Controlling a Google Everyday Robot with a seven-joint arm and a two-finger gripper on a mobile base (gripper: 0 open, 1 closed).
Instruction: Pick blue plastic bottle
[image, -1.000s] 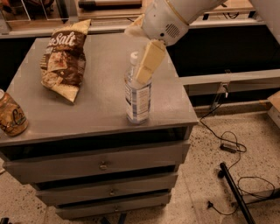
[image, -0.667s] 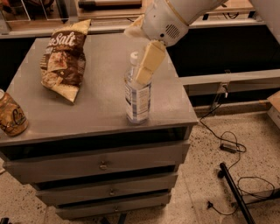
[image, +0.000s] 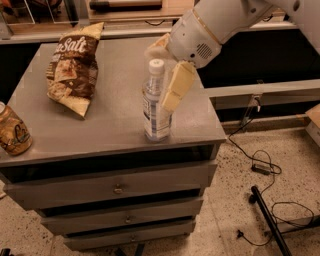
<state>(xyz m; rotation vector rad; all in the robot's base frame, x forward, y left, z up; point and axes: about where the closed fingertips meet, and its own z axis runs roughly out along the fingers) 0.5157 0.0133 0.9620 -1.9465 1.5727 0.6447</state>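
Note:
The blue plastic bottle (image: 156, 107) stands upright near the front right of the grey cabinet top (image: 115, 120). It is clear, with a white cap and a pale label. My gripper (image: 160, 77) hangs from the white arm at the top right and straddles the bottle's upper part. One cream finger (image: 176, 87) lies in front of the bottle's right shoulder. The other finger (image: 156, 46) shows behind the cap. The fingers stand apart, with the bottle between them, and the bottle rests on the cabinet.
A brown chip bag (image: 75, 67) lies at the back left of the top. A short brown-gold can (image: 12, 131) stands at the left edge. Drawers sit below the top. Black cables (image: 260, 167) and a black stand leg lie on the floor at the right.
The gripper has sunk slightly lower around the bottle. The bottle, bag and can have not moved.

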